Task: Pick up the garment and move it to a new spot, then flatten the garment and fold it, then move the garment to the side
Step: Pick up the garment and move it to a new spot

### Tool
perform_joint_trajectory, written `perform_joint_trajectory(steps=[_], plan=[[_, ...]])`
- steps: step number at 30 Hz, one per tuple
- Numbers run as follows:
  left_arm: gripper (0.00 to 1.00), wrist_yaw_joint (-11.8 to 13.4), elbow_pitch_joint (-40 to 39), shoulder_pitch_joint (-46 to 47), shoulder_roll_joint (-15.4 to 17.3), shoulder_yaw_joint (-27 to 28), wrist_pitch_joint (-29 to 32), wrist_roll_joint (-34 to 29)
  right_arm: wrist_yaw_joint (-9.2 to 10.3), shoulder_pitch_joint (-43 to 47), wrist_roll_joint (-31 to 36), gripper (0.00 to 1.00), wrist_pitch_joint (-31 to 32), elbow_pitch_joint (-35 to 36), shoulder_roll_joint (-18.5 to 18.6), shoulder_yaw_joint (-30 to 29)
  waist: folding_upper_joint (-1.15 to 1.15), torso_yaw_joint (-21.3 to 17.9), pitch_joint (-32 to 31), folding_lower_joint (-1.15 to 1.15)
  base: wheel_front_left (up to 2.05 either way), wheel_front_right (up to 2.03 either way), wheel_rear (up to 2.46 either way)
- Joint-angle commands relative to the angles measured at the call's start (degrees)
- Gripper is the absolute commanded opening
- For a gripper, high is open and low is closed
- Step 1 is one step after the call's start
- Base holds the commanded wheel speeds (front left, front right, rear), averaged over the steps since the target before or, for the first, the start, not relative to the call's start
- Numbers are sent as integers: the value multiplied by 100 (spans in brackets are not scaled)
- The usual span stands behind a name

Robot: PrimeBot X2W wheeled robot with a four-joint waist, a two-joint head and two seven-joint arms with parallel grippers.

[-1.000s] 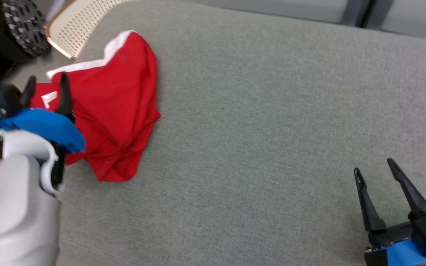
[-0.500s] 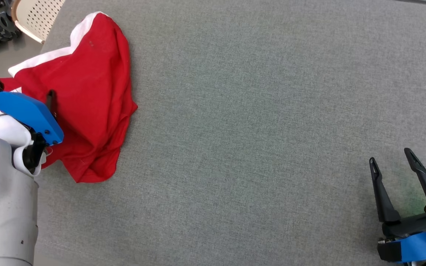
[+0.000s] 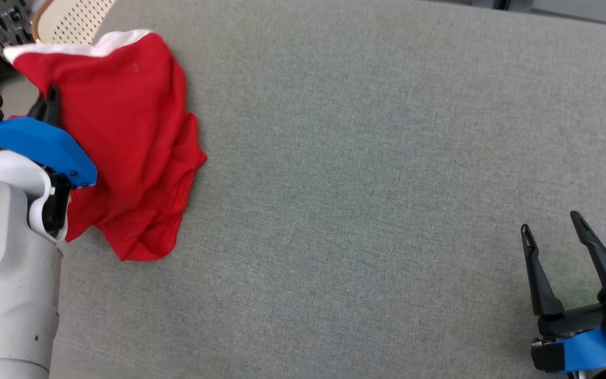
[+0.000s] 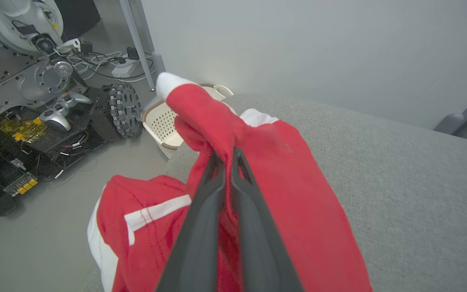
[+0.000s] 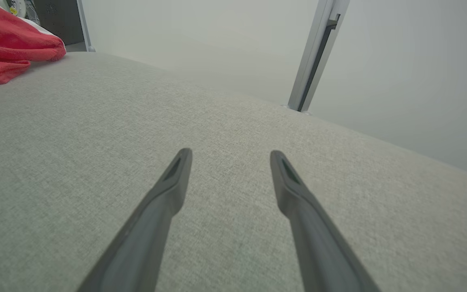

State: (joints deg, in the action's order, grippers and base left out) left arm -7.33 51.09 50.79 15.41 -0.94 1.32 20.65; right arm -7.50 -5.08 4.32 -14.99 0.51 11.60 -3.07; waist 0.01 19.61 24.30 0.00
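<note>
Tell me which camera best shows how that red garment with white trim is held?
The left wrist view: the left gripper is shut on a raised fold of the red garment with white trim. The head view shows its crumpled spread on the grey fabric surface; the right wrist view catches a far corner.

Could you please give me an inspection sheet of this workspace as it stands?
Surface: grey fabric-covered surface, garment lying at its far-left corner.
Job's things: red garment with white trim, crumpled, one fold lifted, part hanging past the edge.
Clutter: nothing seen on the surface.
Pincers: left pincer shut on the garment; right pincer open above bare fabric.
Cables: loose cables on the floor beyond that corner.
Surroundings: cream perforated basket on the floor; black roller wheel and grey gamepad on a metal chassis.
</note>
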Motion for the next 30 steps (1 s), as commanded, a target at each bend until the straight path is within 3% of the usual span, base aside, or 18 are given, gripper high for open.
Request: perform_joint_trajectory(steps=[1, 7, 16, 18, 24, 30], plan=[[0, -11, -125, 117, 38, -99, -154, 54, 2, -7, -33, 100, -30, -25, -45, 16, -1, -47, -130, 0, 0, 0, 0], [0, -14, -915, 169, 252, -491, -512, 223, 2, 45, -81, 100, -29, -106, -265, 72, -1, -140, -571, 0, 0, 0, 0], [0, -15, -2531, 189, 504, -919, -49, 523, 2, 27, -152, 100, -29, -159, -565, 117, -1, -585, -986, 0, 0, 0, 0], [0, -14, -3171, 133, 482, -1040, 244, 569, 2, 21, -184, 100, -29, -164, -647, 103, -1, -856, -1023, 0, 0, 0, 0], [0, 80, -4095, -48, 334, -1264, 722, 638, 2, -70, -218, 100, -27, -141, -760, 77, -1, -1455, -972, 0, 0, 0, 0], [0, 173, -4495, -282, 86, -1701, 1034, 520, 2, -154, -282, 100, -26, -111, -850, 110, -1, -2294, -822, 0, 0, 0, 0]])
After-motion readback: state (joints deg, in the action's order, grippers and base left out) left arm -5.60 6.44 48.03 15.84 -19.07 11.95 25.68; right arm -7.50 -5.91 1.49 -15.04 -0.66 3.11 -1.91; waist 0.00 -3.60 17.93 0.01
